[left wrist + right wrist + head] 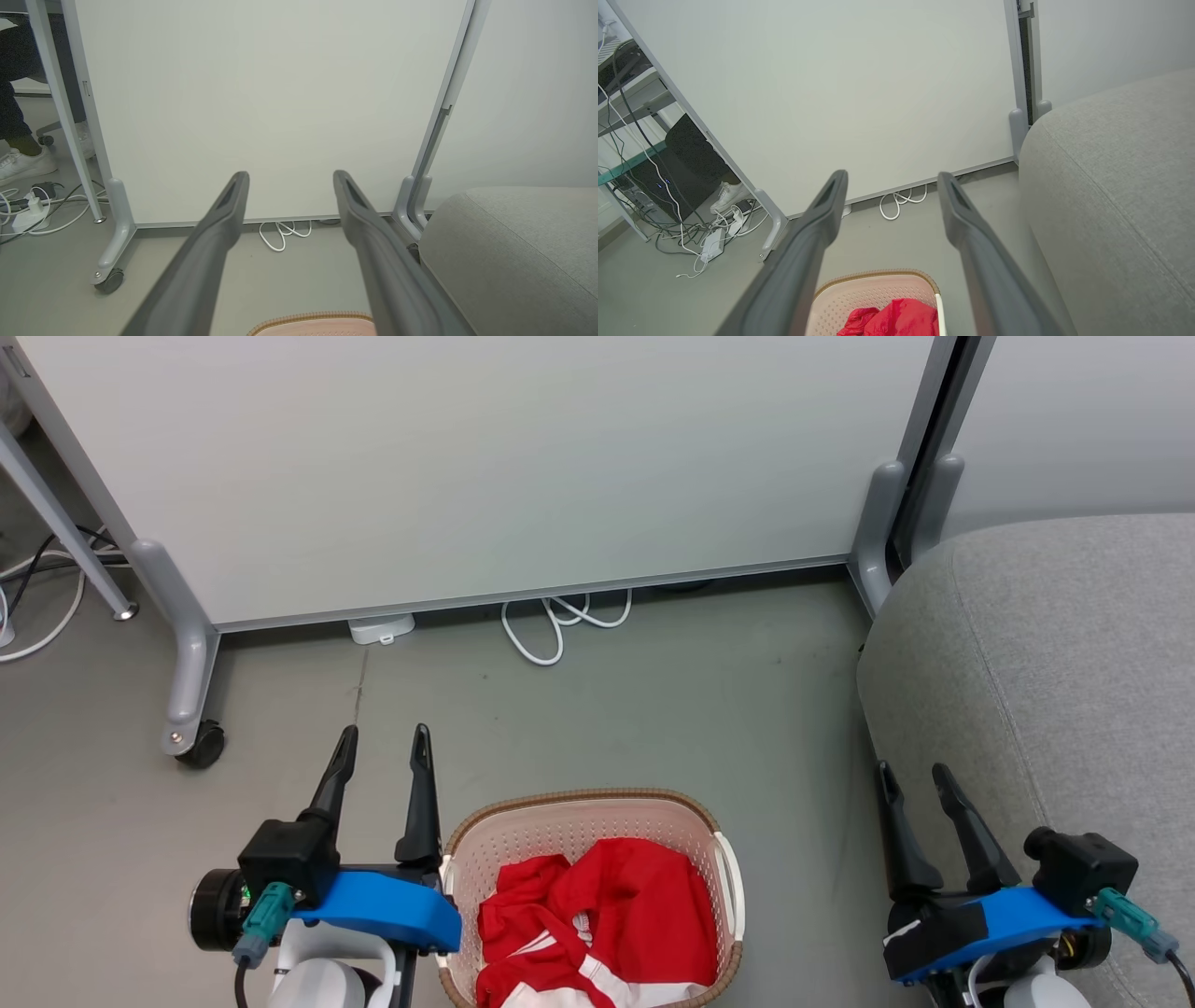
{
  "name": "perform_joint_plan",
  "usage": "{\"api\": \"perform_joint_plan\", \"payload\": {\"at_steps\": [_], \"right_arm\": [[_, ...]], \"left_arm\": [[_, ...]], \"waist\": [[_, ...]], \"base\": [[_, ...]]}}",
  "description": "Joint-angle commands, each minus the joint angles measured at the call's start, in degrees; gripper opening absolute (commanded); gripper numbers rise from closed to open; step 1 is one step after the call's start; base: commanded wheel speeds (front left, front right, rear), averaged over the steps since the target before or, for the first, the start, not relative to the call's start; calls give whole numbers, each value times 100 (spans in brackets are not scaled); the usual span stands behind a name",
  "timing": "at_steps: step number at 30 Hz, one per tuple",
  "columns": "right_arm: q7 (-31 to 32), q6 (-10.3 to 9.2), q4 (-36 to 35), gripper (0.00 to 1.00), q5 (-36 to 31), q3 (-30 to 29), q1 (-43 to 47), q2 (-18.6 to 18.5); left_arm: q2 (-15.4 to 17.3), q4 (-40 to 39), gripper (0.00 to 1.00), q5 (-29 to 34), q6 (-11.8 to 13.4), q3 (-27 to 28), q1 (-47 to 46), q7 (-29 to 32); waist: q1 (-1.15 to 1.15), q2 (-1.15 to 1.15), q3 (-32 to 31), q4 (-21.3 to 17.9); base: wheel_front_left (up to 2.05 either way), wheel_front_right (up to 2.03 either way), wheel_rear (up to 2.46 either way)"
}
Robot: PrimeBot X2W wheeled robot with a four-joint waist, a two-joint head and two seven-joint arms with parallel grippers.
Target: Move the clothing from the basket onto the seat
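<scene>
Clothing [597, 919] heaped in basket [579, 812], no clear axis.

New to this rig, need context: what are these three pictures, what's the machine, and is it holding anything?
It is a wheeled robot with two arms. The head camera looks down at the floor: the left gripper and right gripper both stand open and empty. Between them sits a basket holding red clothing. The grey seat is on the right. The other two pictures come from wrist cameras looking along each gripper's dark fingers toward a white partition with a white cable beneath it.
</scene>
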Motion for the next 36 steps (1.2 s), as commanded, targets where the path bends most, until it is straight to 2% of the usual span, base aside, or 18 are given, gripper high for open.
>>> {"api": "perform_joint_plan", "payload": {"at_steps": [1, 16, 31, 36], "right_arm": [[-55, 12, -20, 100, -125, 27, -98, -37], [-228, 13, 21, 100, -790, 119, -108, -40], [-382, 10, 70, 100, -1376, 200, -78, -42], [-381, 10, 93, 100, -1352, 202, -72, -42]], "left_arm": [[9, -18, 100, 108, -35, -25, -92, -52], [-77, 67, 100, 735, -325, -70, -99, -227], [-156, 161, 100, 1406, -379, -93, -103, -379], [-178, 186, 100, 1405, -396, -58, -76, -379]], "waist": [[0, 0, 0, 0], [0, 0, 21, 18], [0, 0, 48, 45], [0, 0, 40, 52]], "base": [[0, 0, 0], [0, 0, 0], [0, 0, 0], [0, 0, 0]]}}
